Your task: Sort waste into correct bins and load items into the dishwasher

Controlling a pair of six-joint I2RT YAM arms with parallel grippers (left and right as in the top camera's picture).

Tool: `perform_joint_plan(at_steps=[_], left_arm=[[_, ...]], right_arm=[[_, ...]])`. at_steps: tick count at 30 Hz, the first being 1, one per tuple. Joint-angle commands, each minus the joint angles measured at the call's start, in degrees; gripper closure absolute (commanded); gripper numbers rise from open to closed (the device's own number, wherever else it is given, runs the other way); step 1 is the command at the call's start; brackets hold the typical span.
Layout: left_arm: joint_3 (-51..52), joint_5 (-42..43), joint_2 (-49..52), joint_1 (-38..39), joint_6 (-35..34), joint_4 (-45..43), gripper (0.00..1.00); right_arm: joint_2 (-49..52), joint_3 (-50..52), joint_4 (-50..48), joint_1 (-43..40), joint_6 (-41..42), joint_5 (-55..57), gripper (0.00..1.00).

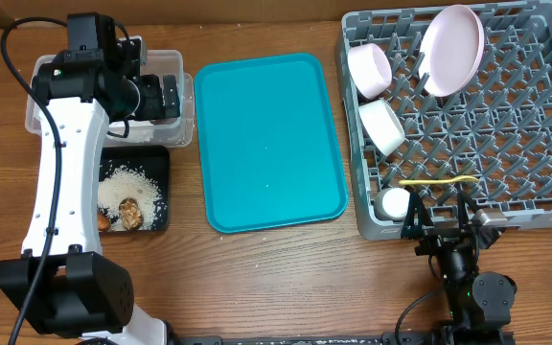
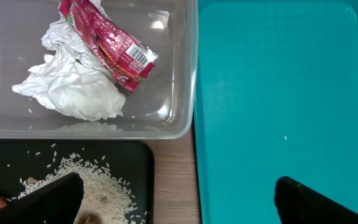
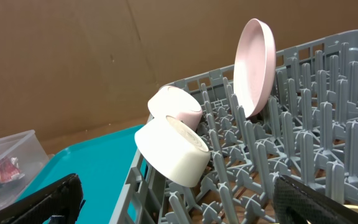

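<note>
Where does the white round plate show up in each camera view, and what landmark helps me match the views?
Overhead: the white round plate is at upper right, standing on edge in the large grey plastic dish rack.
Left wrist: not in it.
Right wrist: upper centre-right, upright among the rack's pegs.
Shared landmark: the flat teal tray, which shows in all three views.

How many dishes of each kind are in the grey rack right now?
Plate: 1
Bowls: 2
Cup: 1
Spoon: 1
Total: 5
</note>
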State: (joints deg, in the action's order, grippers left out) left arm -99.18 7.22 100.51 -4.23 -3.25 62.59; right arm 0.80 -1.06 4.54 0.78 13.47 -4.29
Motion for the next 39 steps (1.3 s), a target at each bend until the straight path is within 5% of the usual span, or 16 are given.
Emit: perform_joint_plan(at_steps=[1,7,13,19,25,33,39], left_arm=[[-1.3,0.0,-0.7,0.1,-0.4,0.0,0.0],[-1.3,0.0,-3.1,0.2,-0.4,0.0,0.0],[6.0,-3.1,-21.3,2.4,2.1,-8.2,0.0],[48.8,-1.4,-51.3,2.4,2.2,-44.9,0.0],[82.4,-3.4,-79.9,2.4,7.1,-60.0,0.0],[98.9,-3.3,-98.2,2.4,7.3,-61.7,0.0],[98.9,-3.2,-100.2,2.4,7.0,-58.5,0.0]], right_arm=[[-0.6,0.6,-0.3,-0.3,0.2,-0.3,0.0],[-0.6,0.6,-0.2,-0.3,0.2,-0.3,0.0],[-0.6,0.6,-0.2,-0.3,0.2,-0.3,0.0],[-0.6,0.6,-0.2,-0.3,0.2,-0.3,0.0],[-0.6,0.6,-0.2,-0.3,0.2,-0.3,0.0],[-0.6,0.6,-0.2,-0.3,0.2,-0.3,0.0],[-0.6,0.6,-0.2,-0.3,0.2,-0.3,0.0]])
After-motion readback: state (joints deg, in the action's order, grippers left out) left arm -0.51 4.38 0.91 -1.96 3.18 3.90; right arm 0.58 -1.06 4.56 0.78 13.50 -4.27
